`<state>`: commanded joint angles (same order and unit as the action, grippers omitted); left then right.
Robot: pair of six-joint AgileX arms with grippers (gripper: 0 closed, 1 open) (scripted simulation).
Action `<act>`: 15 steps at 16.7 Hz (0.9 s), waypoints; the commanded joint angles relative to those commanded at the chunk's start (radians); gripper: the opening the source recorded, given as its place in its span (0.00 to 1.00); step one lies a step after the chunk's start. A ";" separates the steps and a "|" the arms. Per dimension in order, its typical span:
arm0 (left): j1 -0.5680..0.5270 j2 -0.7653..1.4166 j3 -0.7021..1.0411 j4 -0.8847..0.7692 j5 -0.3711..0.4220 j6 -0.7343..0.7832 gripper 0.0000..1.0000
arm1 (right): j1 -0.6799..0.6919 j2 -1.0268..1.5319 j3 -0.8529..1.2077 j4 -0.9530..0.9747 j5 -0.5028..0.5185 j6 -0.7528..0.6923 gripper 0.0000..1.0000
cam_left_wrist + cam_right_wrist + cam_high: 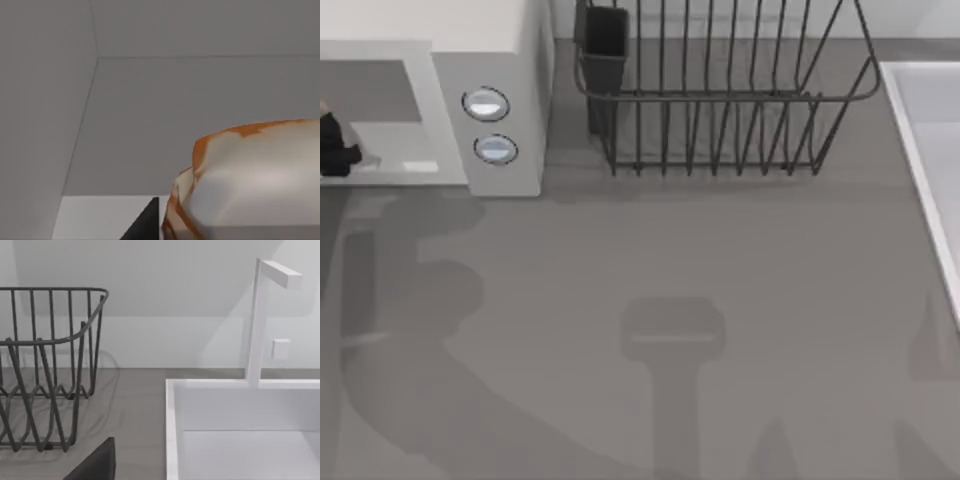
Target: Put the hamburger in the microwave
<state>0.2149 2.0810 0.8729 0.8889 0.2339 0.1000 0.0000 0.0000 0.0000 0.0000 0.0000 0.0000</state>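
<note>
Top view shows our left gripper [338, 150] as a dark shape at the table's far left edge, reaching into the open cavity of the big off-white boxy microwave [505, 60], whose two round silver-blue buttons [486, 104] sit on the panel beside the opening. In the left wrist view, the small round hamburger [250, 175], pale tan bun streaked with orange-red, sits right up against the camera with the grey inner walls of the microwave behind it, so we judge it is inside the cavity, though we cannot tell whether our fingers are clamped on it or already apart. To finish this step well, we should lower it until it rests flat on the cavity floor, then let go and withdraw straight out without brushing the side wall. Our right arm is parked near the dark wire rack [45, 370] and the white sink basin [172, 410]; we cannot tell its finger state.
</note>
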 joint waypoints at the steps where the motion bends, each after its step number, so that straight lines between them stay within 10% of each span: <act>1: -0.006 0.006 0.030 0.008 -0.013 -0.005 0.00 | 0.000 0.000 0.000 0.000 0.000 0.000 1.00; 15: -0.066 0.410 0.714 -0.304 -0.063 -0.031 0.00 | 0.000 0.000 0.000 0.000 0.000 0.000 1.00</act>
<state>0.1492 2.4910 1.5871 0.5854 0.1714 0.0686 0.0000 0.0000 0.0000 0.0000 0.0000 0.0000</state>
